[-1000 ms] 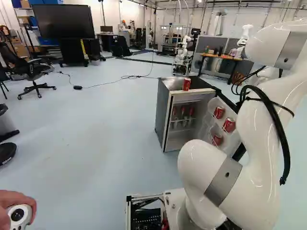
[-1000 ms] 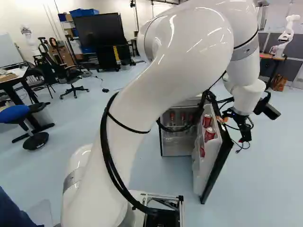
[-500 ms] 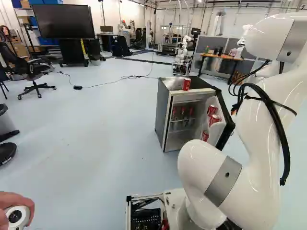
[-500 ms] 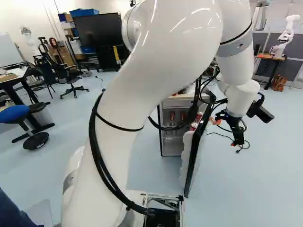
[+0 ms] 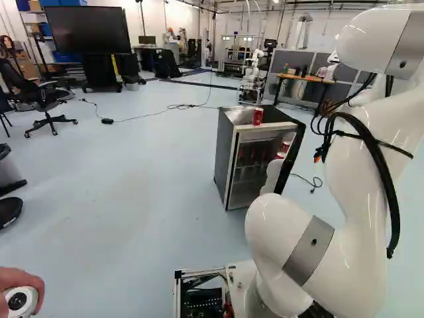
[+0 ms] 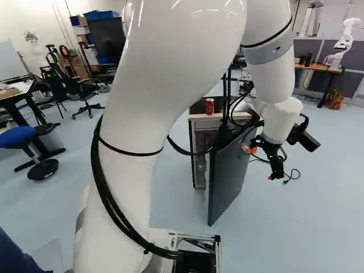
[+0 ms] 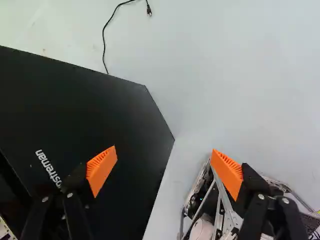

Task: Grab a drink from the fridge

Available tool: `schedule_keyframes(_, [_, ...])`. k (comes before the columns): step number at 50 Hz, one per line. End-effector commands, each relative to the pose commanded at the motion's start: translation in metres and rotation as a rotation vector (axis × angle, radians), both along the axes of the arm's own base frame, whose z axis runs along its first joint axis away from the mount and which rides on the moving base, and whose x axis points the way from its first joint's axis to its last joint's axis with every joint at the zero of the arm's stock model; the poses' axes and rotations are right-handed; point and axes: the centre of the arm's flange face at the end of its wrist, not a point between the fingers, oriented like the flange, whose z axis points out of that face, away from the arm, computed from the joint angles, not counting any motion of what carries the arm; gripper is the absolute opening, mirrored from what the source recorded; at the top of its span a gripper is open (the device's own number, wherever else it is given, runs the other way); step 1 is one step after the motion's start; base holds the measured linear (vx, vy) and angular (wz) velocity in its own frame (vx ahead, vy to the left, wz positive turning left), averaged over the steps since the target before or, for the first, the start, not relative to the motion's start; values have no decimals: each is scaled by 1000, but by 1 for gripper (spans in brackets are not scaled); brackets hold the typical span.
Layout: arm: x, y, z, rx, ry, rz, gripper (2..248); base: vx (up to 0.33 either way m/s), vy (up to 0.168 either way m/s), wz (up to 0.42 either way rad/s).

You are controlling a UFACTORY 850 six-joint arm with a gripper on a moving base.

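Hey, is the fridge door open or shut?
Partly open: the door stands out at an angle from the fridge, whose interior shows.

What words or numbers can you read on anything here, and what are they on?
"ostreman": white letters on the outside of the fridge door; the very start of the word isn't clear to me.
The red can on top of the fridge: its print is too small to read.
I can't read any other words or numbers.
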Motion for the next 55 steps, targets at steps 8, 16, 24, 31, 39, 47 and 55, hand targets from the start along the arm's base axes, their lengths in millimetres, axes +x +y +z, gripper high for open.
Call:
schedule_keyframes(8, [-7,13,0,-8,16,24,247,0,0,0])
schedule_keyframes(16, [-15,25,0,-38,40,71,247,0,0,0])
schedule_keyframes(24, [-22,36,1,-81,65,132,247,0,0,0])
schedule_keyframes(31, [-28,45,1,-120,85,189,247,0,0,0])
schedule_keyframes(39, [-33,56,2,-165,105,259,247,0,0,0])
schedule_keyframes(47, [-36,68,3,-211,121,333,247,0,0,0])
schedule_keyframes(55, [-37,80,4,-257,132,413,247,0,0,0])
